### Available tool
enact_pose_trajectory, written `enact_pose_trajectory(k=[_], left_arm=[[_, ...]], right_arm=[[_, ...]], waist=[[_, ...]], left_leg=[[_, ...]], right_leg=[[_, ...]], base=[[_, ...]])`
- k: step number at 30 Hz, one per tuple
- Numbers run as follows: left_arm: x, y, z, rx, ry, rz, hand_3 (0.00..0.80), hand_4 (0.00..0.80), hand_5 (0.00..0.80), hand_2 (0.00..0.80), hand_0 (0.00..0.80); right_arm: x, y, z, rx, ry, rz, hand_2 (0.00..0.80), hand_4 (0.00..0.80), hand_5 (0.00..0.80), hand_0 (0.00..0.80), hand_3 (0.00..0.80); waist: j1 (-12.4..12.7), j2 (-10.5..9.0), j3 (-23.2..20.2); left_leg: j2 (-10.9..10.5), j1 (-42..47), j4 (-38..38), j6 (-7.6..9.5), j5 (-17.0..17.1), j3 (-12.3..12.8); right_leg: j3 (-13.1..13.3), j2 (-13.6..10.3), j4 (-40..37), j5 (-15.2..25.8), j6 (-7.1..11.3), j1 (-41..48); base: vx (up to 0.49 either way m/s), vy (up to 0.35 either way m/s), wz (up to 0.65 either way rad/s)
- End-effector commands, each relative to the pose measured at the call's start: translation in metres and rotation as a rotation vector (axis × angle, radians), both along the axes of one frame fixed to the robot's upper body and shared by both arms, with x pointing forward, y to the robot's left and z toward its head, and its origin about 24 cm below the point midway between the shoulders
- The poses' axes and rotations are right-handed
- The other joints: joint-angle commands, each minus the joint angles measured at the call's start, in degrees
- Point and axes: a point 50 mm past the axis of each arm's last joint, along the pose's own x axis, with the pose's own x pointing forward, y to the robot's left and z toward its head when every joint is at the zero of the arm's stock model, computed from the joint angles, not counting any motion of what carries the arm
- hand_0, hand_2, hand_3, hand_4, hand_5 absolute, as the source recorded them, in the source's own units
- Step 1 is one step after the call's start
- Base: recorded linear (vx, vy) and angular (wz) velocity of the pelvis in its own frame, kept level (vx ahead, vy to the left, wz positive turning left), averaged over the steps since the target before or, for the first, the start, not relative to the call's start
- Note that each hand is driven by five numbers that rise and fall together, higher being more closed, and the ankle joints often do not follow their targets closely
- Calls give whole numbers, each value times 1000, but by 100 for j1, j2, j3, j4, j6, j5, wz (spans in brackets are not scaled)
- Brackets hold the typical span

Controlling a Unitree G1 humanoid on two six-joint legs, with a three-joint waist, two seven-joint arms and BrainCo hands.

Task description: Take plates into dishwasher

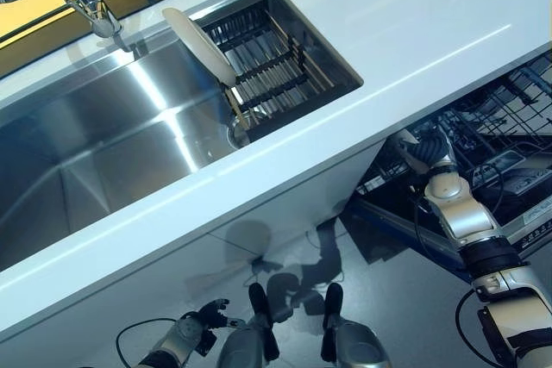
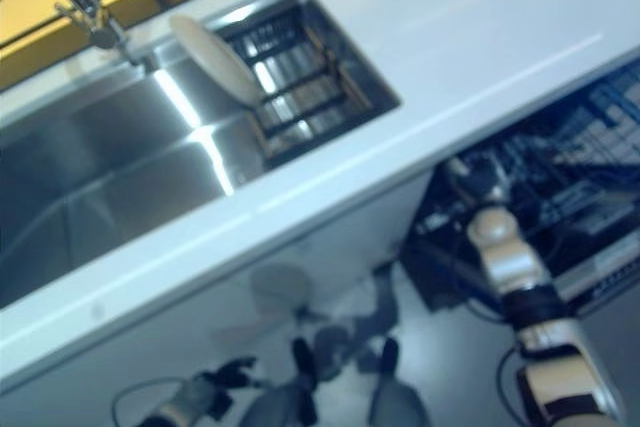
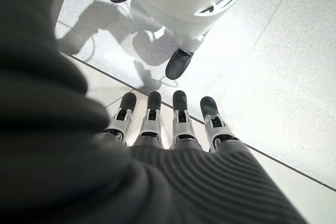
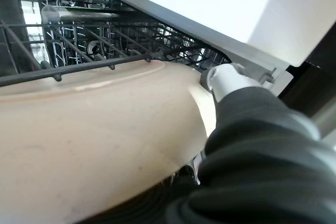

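**Plate at the dishwasher rack, second one in the sink**

Cream plate [image 4: 100, 140] sits gripped in the right hand [image 4: 226, 80], right at the dark wire dishwasher rack [image 4: 105, 40] under the white counter [image 1: 414, 32]; whether it touches the rack is unclear. Another plate [image 1: 198, 45] leans upright in the sink basket [image 1: 276, 62]. Left hand [image 3: 163, 124] hangs low, fingers straight, empty.

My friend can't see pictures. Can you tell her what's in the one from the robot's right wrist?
A big cream plate fills most of the view, held by the right hand next to the dishwasher's dark wire rack. A white counter edge runs above the rack.
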Motion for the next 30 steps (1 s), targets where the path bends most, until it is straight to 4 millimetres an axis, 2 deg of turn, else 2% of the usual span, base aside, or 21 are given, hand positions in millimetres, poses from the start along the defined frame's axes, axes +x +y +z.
enact_pose_trajectory(k=[1, 2, 3, 5, 19, 25, 30], left_arm=[[14, 10, 9, 34, -38, -25, 0, 0, 0, 0, 0], [14, 10, 9, 35, -39, -25, 0, 0, 0, 0, 0], [14, 10, 9, 35, -38, -25, 0, 0, 0, 0, 0], [14, 10, 8, 34, -38, -24, 0, 0, 0, 0, 0], [9, 10, 6, 33, -26, -19, 0, 0, 0, 0, 0], [4, 11, 4, 31, -19, 3, 0, 0, 0, 0, 0], [-5, 11, 0, 26, -10, 41, 0, 0, 0, 0, 0]], right_arm=[[11, 27, 6, 28, -42, 61, 254, 254, 254, 254, 254], [11, 27, 6, 28, -45, 58, 154, 154, 154, 154, 154], [12, 27, 7, 28, -44, 56, 88, 88, 88, 88, 88], [11, 27, 6, 30, -46, 54, 0, 0, 0, 0, 0], [9, 29, 10, 18, -88, 47, 0, 0, 0, 0, 0], [3, 30, 20, 25, -183, 31, 0, 0, 0, 0, 0], [-12, 34, 28, 121, -321, 20, 0, 0, 0, 0, 0]], waist=[[157, -490, 81], [159, -491, 80], [163, -491, 76], [166, -491, 73], [176, -513, 17], [128, -537, -21], [-4, -577, -62]], left_leg=[[-422, 315, 22, 165, -1133, 398], [-423, 311, 22, 166, -1132, 395], [-423, 312, 22, 164, -1129, 394], [-424, 313, 22, 163, -1128, 391], [-422, 356, 22, 167, -1139, 387], [-421, 393, 22, 173, -1151, 415], [-403, 440, 22, 180, -1180, 467]], right_leg=[[143, -43, 226, -871, 7, -117], [140, -43, 218, -867, 7, -115], [134, -42, 209, -863, 7, -108], [131, -43, 200, -861, 4, -99], [121, -40, 150, -847, 19, -18], [160, -25, 119, -844, 17, 31], [254, 1, 100, -844, 25, 60]], base=[[0, 0, 0], [0, 0, 0], [0, 0, 0], [0, 0, 0], [0, 0, 0], [0, 0, 0], [0, 0, 0]])
